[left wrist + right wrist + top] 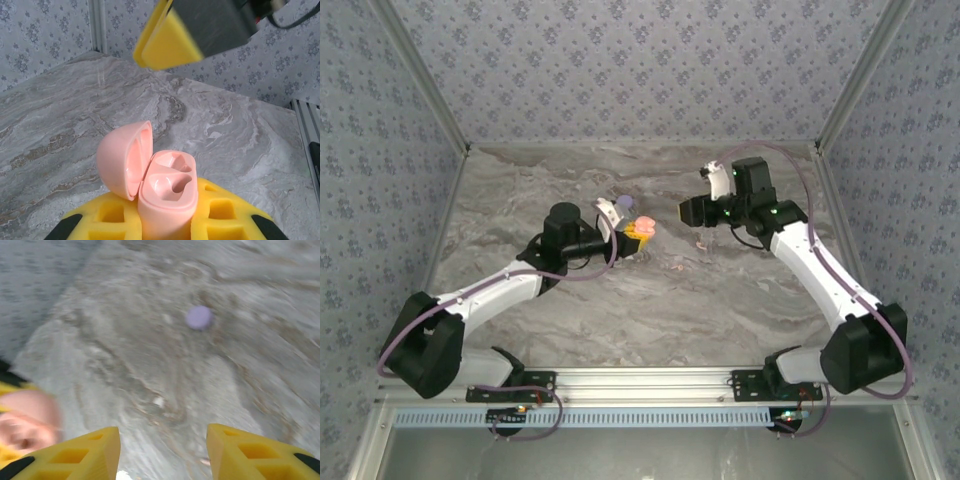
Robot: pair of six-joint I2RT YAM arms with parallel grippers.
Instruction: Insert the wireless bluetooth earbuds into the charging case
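Observation:
My left gripper (165, 222) is shut on the pink charging case (167, 192), which stands upright between the yellow fingers (107, 220). Its lid is swung open to the left and both sockets look bare. From above, the case (642, 229) sits at the table's middle in my left gripper (636, 236). My right gripper (692, 210) hovers just to its right, open with nothing between its fingers (75, 455); its view is blurred. Tiny pinkish specks that look like the earbuds (701, 243) lie on the marble below it, one of them an earbud (204, 460) near the right finger.
A lilac round case (626, 204) lies just behind the pink case, also seen as the lilac case (199, 317) from the right wrist. Patterned walls close in the marble table (570, 300) on three sides. The right gripper's yellow fingers (170, 37) hang to the right of the pink case.

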